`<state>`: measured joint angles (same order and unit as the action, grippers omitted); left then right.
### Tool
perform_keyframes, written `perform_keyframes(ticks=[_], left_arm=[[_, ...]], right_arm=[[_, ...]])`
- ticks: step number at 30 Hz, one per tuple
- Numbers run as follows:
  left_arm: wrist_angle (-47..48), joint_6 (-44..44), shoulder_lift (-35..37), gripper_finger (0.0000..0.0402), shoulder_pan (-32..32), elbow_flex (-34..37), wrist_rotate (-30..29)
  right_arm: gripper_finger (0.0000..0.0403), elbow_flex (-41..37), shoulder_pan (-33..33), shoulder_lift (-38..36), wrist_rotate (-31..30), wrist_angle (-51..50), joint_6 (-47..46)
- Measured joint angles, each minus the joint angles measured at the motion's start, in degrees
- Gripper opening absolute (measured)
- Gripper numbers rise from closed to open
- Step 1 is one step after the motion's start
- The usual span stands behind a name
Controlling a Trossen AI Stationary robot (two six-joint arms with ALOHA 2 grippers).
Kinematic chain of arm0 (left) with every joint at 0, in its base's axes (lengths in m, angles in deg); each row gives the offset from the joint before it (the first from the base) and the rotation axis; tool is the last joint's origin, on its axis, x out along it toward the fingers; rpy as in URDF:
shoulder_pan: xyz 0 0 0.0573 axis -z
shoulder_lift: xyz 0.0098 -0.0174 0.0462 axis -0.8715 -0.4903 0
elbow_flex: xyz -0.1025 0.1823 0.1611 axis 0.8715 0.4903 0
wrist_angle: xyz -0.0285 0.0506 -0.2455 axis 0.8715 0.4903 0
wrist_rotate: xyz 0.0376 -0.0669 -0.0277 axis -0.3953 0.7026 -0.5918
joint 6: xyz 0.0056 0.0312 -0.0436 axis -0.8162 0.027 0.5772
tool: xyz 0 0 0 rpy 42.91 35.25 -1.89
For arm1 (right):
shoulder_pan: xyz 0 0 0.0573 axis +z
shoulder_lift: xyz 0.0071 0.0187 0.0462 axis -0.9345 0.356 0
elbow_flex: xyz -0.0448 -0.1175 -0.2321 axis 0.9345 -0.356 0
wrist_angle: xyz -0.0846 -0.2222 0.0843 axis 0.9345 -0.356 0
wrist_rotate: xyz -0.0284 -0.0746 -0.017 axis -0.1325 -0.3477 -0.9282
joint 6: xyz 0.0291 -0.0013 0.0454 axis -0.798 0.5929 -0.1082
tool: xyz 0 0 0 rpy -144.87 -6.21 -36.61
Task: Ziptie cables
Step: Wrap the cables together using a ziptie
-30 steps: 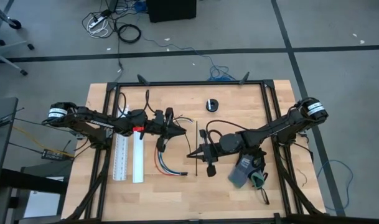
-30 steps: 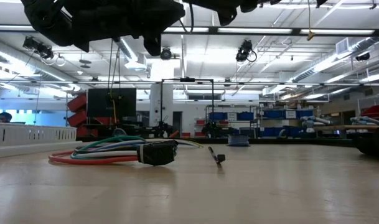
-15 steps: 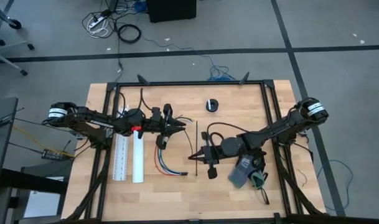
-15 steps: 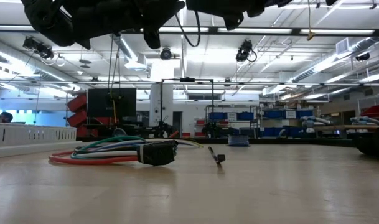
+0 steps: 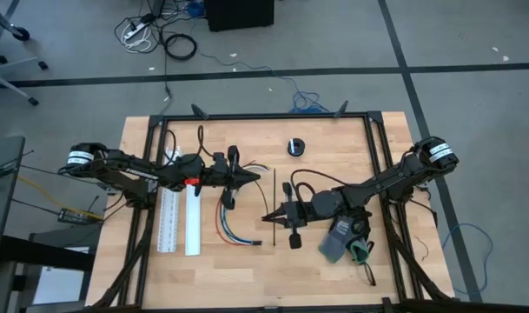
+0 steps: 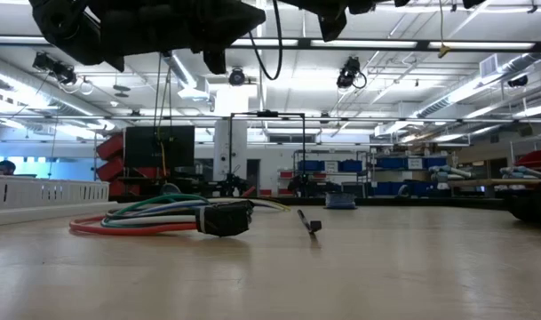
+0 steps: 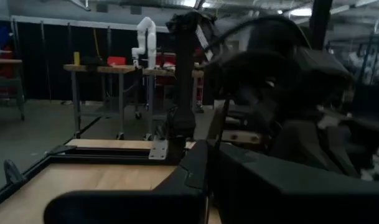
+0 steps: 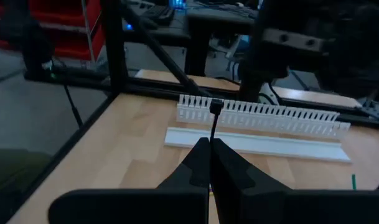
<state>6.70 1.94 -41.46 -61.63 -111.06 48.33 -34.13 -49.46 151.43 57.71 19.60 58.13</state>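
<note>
The cables [image 5: 229, 228] lie loose on the wooden table, left of centre; in the low view the cables [image 6: 146, 218] end in a black plug [image 6: 224, 218]. One ziptie [image 5: 274, 209] lies flat on the table just right of them, its head [image 6: 313, 227] toward the near edge. My right gripper [image 5: 265, 217] hangs high over the table centre, pointing left, shut on a second ziptie [image 8: 214, 121]. My left gripper [image 5: 252, 179] hangs high beyond the cables, pointing right, shut. A thin dark strip [image 7: 219, 121] rises by the left gripper [image 7: 208, 146]. My right gripper [image 8: 211, 142] pinches the ziptie's strip [image 8: 213, 135] between its two fingers, which lie about level and point toward the table's left. The free part stands out past the fingertips and ends in the ziptie's square head [image 8: 216, 106], clear of the table. My left gripper: whether it holds the thin strip at its fingertips, I cannot tell.
A white slotted channel [image 5: 170, 217] and its white cover [image 5: 193, 222] lie left of the cables. A black round roll [image 5: 295, 146] sits at the far centre. Grey and green tools [image 5: 342, 239] lie under the right arm. A black frame [image 5: 264, 116] borders the table.
My left gripper has shut its fingers while staying in place high above the cables. Both wrists have rolled a little. The cables and the ziptie on the table have not moved.
</note>
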Motion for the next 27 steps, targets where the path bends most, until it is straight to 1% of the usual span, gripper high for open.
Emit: perform_keyframes(ticks=[4,7,11,13,16,19,21,27], left_arm=[[0.6,-4.2,0.0,0.0000,1.8,0.0,-1.7],[5.9,-7.9,0.0,0.0000,3.4,-1.4,-4.2],[17.9,-15.3,0.0,0.0000,6.4,-5.3,-11.6],[22.5,-19.0,0.0,0.0000,8.1,-7.4,-15.4],[27.1,-23.9,0.0,0.0000,10.2,-9.9,-21.3],[30.5,-27.1,0.0,0.0000,11.7,-11.7,-25.7],[31.2,-27.7,0.0,0.0000,12.0,-12.1,-26.6],[31.5,-27.6,0.0,0.0000,12.4,-12.1,-26.8]], right_arm=[[0.0000,0.0,-1.1,0.0,-0.1,0.6,-5.2],[0.0000,0.0,-2.1,0.0,-0.2,1.5,-8.2],[0.0000,0.0,-3.6,0.0,0.2,3.7,-11.4],[0.0000,0.0,-4.1,0.0,0.8,3.9,-12.5],[0.0000,0.0,-4.7,0.0,2.0,4.2,-14.1],[0.0000,0.0,-4.8,0.0,2.1,4.2,-14.4],[0.0000,0.0,-4.8,0.0,2.1,4.2,-14.0],[0.0000,0.0,-5.0,0.0,2.1,3.9,-12.5]])
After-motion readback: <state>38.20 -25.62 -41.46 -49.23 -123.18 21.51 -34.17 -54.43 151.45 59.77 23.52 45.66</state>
